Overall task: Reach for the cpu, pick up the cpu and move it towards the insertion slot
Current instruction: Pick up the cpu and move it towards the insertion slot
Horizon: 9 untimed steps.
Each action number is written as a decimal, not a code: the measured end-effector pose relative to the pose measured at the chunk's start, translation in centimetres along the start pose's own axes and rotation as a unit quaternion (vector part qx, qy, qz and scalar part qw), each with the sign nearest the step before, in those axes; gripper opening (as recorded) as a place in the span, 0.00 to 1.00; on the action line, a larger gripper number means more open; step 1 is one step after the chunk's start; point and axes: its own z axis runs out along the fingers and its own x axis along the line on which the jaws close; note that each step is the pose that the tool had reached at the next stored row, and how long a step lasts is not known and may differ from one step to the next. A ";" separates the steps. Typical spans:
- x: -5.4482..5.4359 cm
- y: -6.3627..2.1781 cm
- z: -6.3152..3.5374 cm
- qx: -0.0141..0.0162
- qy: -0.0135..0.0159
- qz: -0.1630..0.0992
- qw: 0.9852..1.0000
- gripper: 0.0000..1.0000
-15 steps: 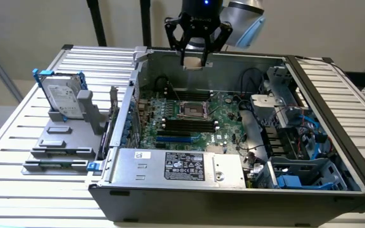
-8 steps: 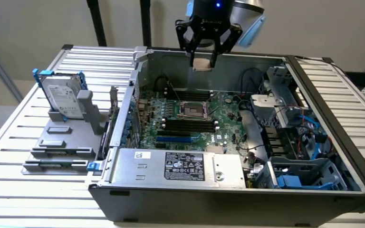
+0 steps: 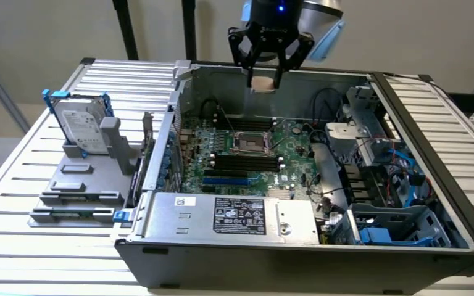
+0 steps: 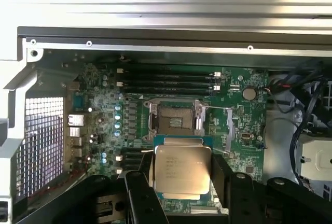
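The cpu hangs in the tool, in front of the far inner wall of the open case and well above the board. The air between the chip and the slot is free; the slot lies on the green board, nearer the camera than the tool and apart from it. In the wrist view the slot shows a silver frame with a dark centre, and the cpu sits just short of it, silver top facing the camera.

Around the slot: black memory slots run just beside its near edge, with another pair on its far side. At the exterior view's right, a drive cage with blue cables fills that end of the case. A power supply spans the case's near side. At the exterior view's left, outside the case, a hard drive with a blue bracket stands upright in a grey holder on the slatted bench.

The arm comes down from above, fingers pointing down and closed on opposite edges of the chip, holding it level.
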 end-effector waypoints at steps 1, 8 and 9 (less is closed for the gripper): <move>0.0 0.14 0.08 0.000 -0.002 0.000 1.000 0.55; 0.1 0.43 0.22 0.001 -0.005 0.000 1.000 0.55; 0.1 0.43 0.22 0.001 -0.005 0.000 1.000 0.55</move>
